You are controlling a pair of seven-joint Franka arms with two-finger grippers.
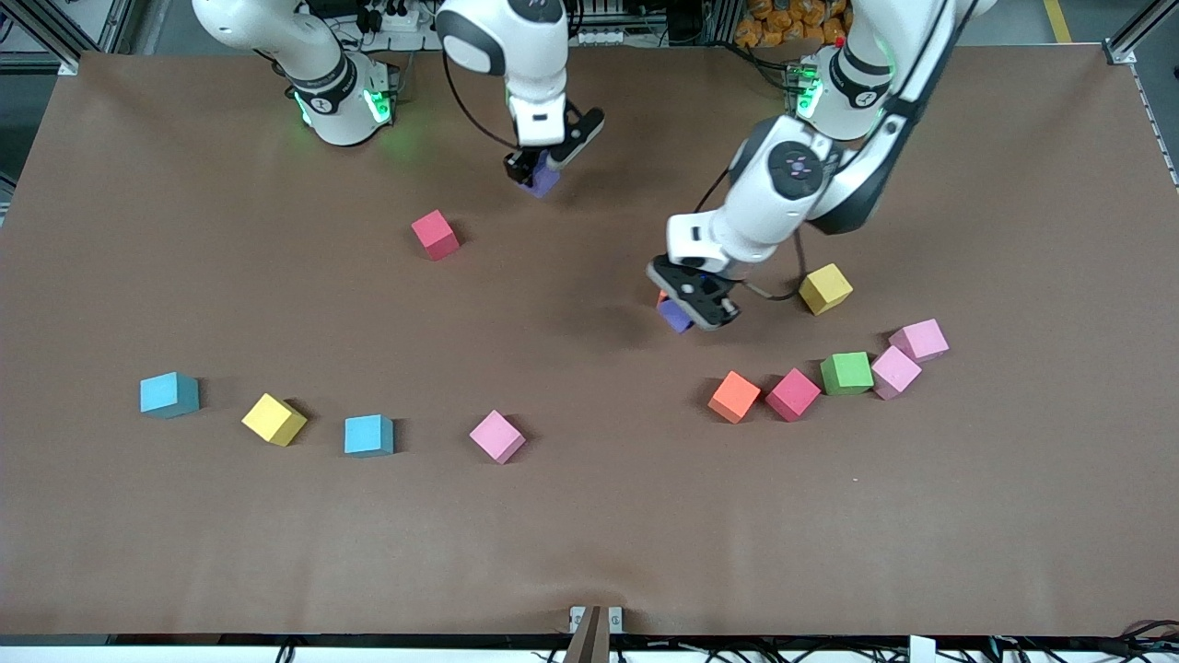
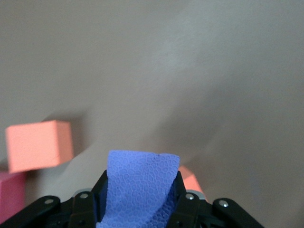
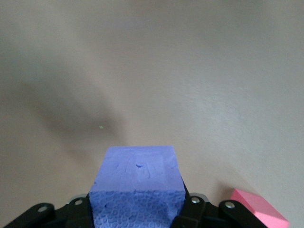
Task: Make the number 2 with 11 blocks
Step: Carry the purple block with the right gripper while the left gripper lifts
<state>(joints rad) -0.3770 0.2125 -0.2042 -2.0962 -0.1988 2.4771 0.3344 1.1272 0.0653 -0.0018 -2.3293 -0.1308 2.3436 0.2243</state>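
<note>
Both pincers are up w/ a purple cube each. Left pincer (image 1: 689, 308) pinches a purple cube (image 1: 675, 317) over bare desk (image 1: 276, 552); the left wrist cam shows an orange cube (image 2: 192, 179) right under it, barely visible from the front. Right pincer (image 1: 537, 168) clamps the 2nd purple cube (image 1: 542, 180) above the desk; a red cube (image 1: 435, 234) sits nearby.

- No text, label, brand, number or sign is showing legibly on anything in any of the three views.
</note>
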